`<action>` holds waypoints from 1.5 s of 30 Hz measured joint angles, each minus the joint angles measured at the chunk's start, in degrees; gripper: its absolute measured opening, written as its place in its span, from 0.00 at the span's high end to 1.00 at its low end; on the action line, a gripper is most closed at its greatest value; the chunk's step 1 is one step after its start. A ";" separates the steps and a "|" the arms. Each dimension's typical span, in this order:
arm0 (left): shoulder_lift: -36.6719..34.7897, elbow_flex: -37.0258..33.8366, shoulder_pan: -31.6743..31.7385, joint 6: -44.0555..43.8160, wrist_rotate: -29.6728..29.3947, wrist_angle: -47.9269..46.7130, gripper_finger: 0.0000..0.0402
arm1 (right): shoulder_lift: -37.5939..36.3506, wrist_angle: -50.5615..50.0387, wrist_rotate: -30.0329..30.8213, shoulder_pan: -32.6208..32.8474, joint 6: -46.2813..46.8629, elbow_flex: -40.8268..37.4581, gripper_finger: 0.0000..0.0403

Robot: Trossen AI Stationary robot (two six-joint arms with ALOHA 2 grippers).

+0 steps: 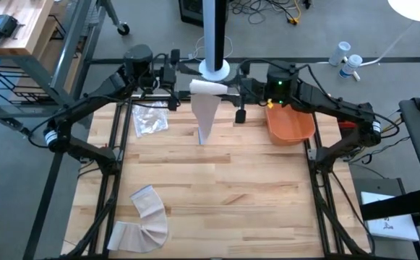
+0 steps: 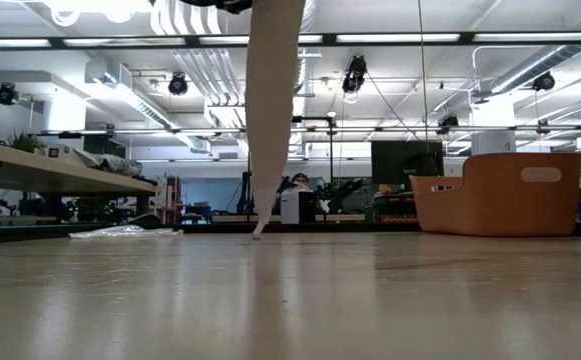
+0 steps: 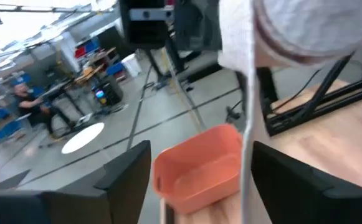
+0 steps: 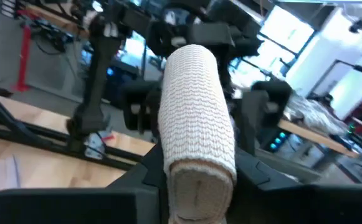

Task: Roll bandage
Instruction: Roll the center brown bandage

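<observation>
Mid-roll: right gripper (image 4: 196, 186) clamps the bandage roll (image 4: 196, 118), left gripper (image 3: 193, 180) open; needs regrasping, another twist.

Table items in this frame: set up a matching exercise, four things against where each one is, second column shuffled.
Things:
1. bandage roll
2. orange bin
3. clear plastic wrapper
4. loose bandage strips

Places:
A. lying flat at the table's near left corner
B. on the far right of the table
C. held up between the two arms, tail hanging down
D. on the far left of the table

Pairs: 1-C, 2-B, 3-D, 4-A
</observation>
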 joint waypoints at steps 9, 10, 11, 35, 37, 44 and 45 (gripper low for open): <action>3.46 0.00 -1.04 -1.19 3.29 1.14 0.67 | -0.05 0.68 -0.40 -0.10 1.87 0.00 0.79; 3.46 0.00 -1.04 -1.18 4.07 1.03 0.76 | -0.14 0.71 0.46 -0.08 1.42 0.00 0.79; 3.46 0.00 -1.02 -1.20 4.66 0.69 0.84 | -0.24 0.71 1.33 -0.08 0.75 0.00 0.79; 3.92 -4.04 -1.81 -1.21 5.71 -2.38 1.00 | -1.96 0.61 4.68 -2.73 -3.67 0.80 0.79; 3.79 -4.04 -1.83 -1.22 5.64 -1.33 1.00 | -1.49 -0.09 4.67 -2.73 -3.49 0.82 0.78; 3.65 -3.10 -1.81 1.02 5.00 -0.76 0.91 | -0.52 -1.85 4.73 -2.73 -2.58 0.74 0.79; 3.63 -3.00 -1.76 1.44 4.74 -0.74 0.88 | -0.52 -2.09 4.72 -2.73 -2.58 0.74 0.78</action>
